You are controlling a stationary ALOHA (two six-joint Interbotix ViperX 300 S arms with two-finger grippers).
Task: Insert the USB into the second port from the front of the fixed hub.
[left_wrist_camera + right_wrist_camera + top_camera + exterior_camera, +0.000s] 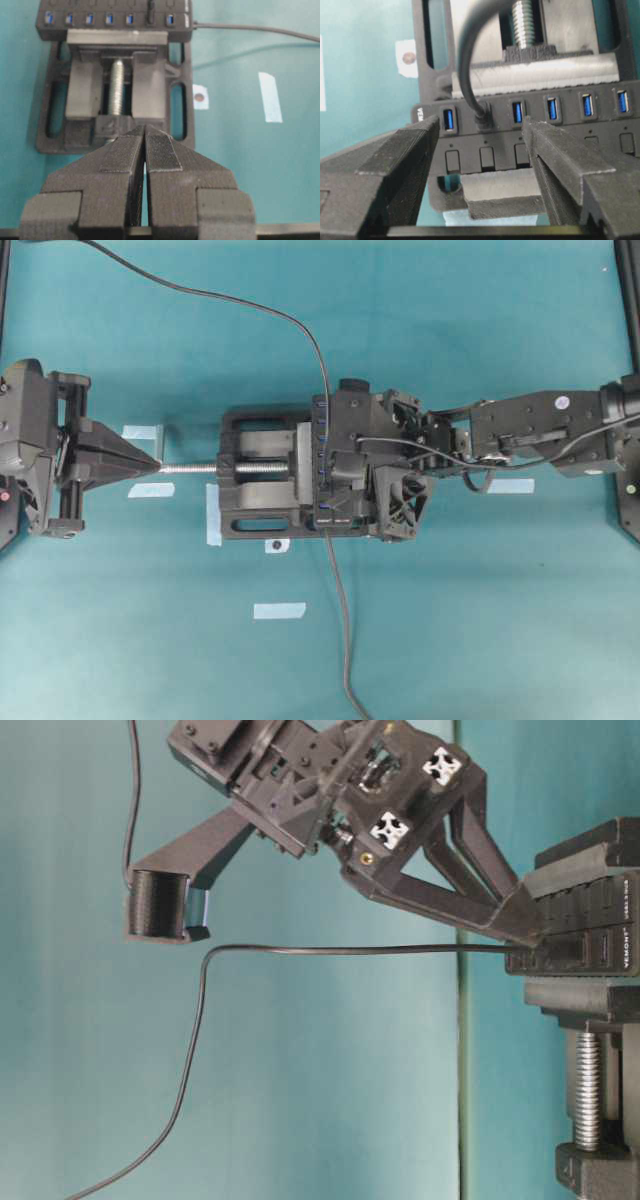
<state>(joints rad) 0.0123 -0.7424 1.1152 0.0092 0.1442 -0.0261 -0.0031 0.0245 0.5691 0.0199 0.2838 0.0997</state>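
The fixed hub (530,145) is a long black bar with blue slots, clamped in the vise. The USB (482,116) sits plugged into the second slot from the near end, and its dark cable (465,60) arches up from it. My right gripper (480,131) is open, its fingers on either side of the plug and not touching it. In the overhead view it hangs over the hub (322,455). My left gripper (145,131) is shut and empty, at the tip of the vise screw (190,468), well away from the hub (115,27).
The black vise (260,475) with a silver screw holds the hub at mid-table. A dark cable (340,620) runs off the front edge and another (250,305) runs to the back left. Blue tape marks (279,610) lie on the teal surface.
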